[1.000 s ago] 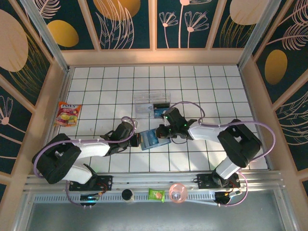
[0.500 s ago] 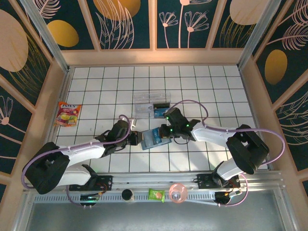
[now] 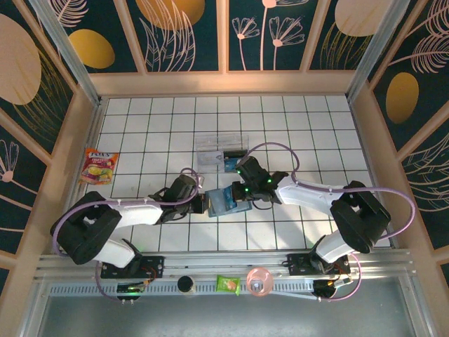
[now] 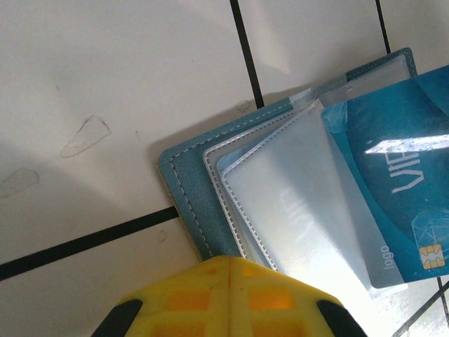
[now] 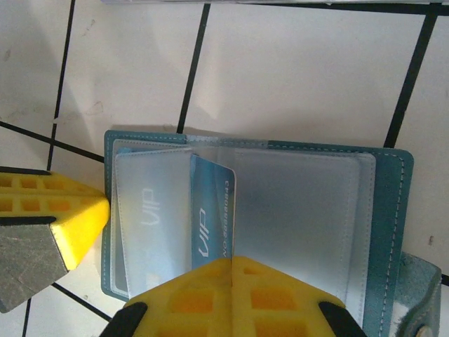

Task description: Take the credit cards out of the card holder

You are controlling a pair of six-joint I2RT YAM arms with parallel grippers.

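Yellow pads (image 5: 280, 302) of the right gripper (image 5: 231, 277) are pressed flat together, with no gap at the seam. They sit over the near end of a blue credit card (image 5: 210, 225) that stands out between the clear sleeves of the card holder (image 5: 389, 210). Whether the card itself is pinched: cannot tell. Left gripper (image 4: 228, 281) is likewise clamped closed, its pads (image 4: 189, 302) meeting at the teal stitched edge of the holder; a nip on that edge cannot be made out. The holder lies open and flat on the white tiled table (image 3: 140, 133), between the two grippers, lighter inside facing up, with a snap tab (image 5: 421, 309) at one corner. Top view: the holder is near the table's middle, toward the near side. A clear plastic tray (image 3: 207, 142) lies just behind it, with a white card and a blue card (image 3: 237, 151) inside. A snack packet (image 3: 99, 166) lies well apart, by the left wall.
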